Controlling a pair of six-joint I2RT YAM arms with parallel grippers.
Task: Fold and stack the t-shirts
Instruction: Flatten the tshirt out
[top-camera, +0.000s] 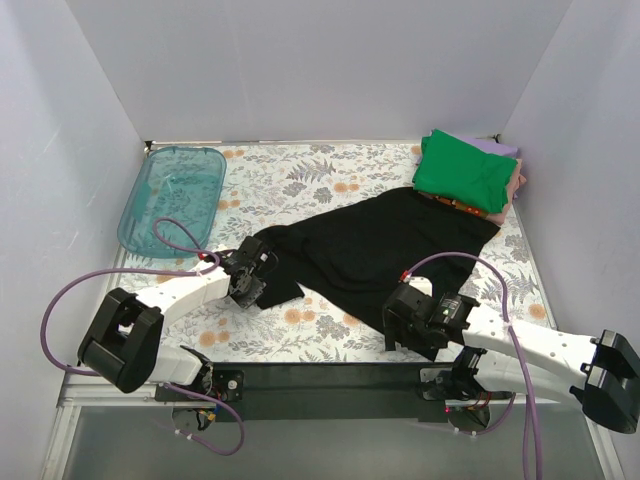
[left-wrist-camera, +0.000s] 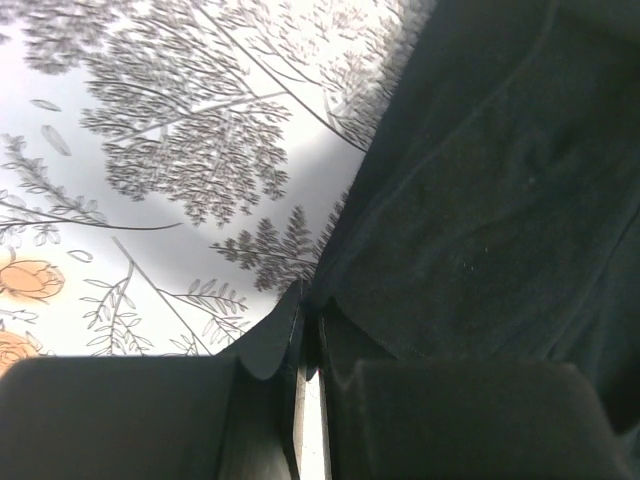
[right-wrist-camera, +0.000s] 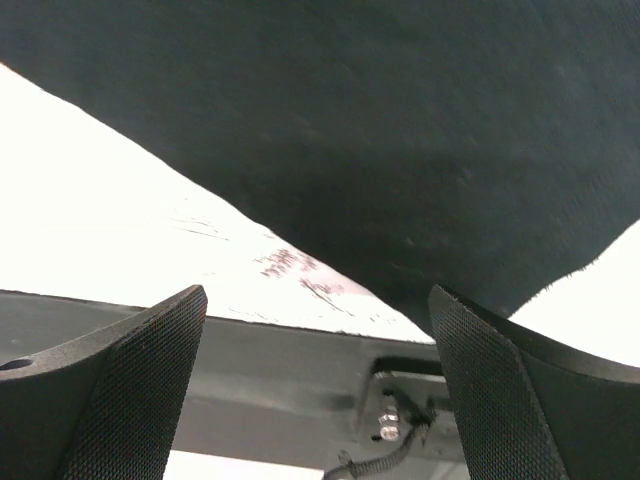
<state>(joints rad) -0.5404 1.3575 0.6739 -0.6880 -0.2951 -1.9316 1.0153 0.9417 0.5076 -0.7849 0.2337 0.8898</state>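
Observation:
The large black t-shirt (top-camera: 380, 245) lies spread and rumpled across the middle of the table. My left gripper (top-camera: 248, 286) is at its left edge, the jaws closed on the black hem (left-wrist-camera: 308, 300); black cloth (left-wrist-camera: 500, 200) fills the right side of the left wrist view. My right gripper (top-camera: 398, 322) is at the shirt's near edge, open and empty (right-wrist-camera: 315, 295), with the black cloth (right-wrist-camera: 400, 130) just beyond the fingertips. A folded green t-shirt (top-camera: 463, 172) tops a stack at the back right, with lilac (top-camera: 500, 148), pink and orange edges showing under it.
A translucent teal tray (top-camera: 172, 195) lies at the back left. White walls close in the table on three sides. The floral tablecloth (top-camera: 300, 180) covers the table. A black rail (top-camera: 320, 378) runs along the near edge between the arm bases.

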